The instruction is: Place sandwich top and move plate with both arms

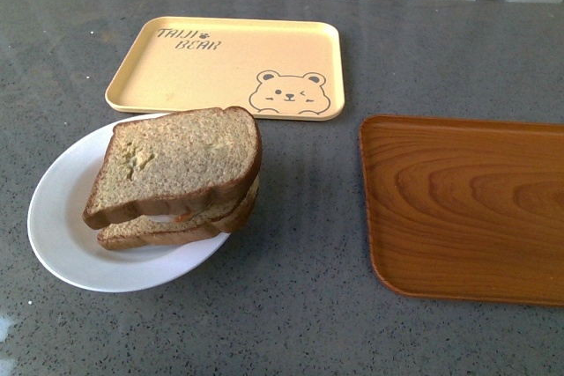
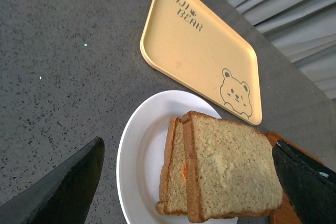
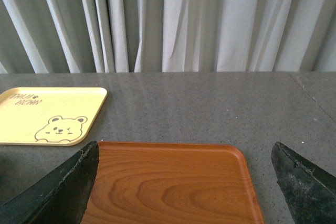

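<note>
The sandwich top (image 1: pixel 181 163), a brown wholemeal slice, lies tilted on a lower slice on the white plate (image 1: pixel 62 226) at the table's left. In the left wrist view the sandwich top (image 2: pixel 231 169) rests on the plate (image 2: pixel 142 150), with a sliver of orange filling showing between the slices. My left gripper (image 2: pixel 186 182) hangs open above the sandwich, its black fingers (image 2: pixel 63 187) spread well to either side of it. My right gripper (image 3: pixel 184 182) is open above the wooden tray, holding nothing. Neither arm shows in the front view.
A yellow bear-printed tray (image 1: pixel 229 66) lies behind the plate. A brown wooden tray (image 1: pixel 467 204) lies at the right, with grey tabletop (image 1: pixel 308 244) between it and the plate. Pale curtains (image 3: pixel 173 19) hang behind the table's far edge.
</note>
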Robot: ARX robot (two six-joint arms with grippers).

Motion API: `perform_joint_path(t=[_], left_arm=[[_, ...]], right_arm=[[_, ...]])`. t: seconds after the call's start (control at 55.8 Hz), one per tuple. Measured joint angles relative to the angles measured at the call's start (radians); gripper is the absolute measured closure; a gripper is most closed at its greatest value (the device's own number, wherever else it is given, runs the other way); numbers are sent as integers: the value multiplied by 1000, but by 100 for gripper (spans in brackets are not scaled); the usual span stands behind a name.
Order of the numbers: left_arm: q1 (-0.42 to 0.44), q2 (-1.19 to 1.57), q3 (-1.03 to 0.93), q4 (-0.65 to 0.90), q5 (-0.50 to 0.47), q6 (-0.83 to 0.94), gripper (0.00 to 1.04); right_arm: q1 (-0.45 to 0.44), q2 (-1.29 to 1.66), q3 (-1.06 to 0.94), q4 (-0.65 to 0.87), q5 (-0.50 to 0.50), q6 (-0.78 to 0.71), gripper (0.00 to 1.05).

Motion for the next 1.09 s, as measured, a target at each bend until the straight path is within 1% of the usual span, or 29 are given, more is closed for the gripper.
perform_joint_path(t=[0.215,0.52,0.878,1.093], left_arm=[[9,224,37,123,53,-9,9],[31,478,56,347,135,-130,9],[45,583,79,405,232,-208,9],[18,640,82,409,261,-199,9]], right_arm=[[0,0,0,0,0,0,9],[0,0,0,0,0,0,9],[0,0,0,0,0,0,9],[0,0,0,0,0,0,9]])
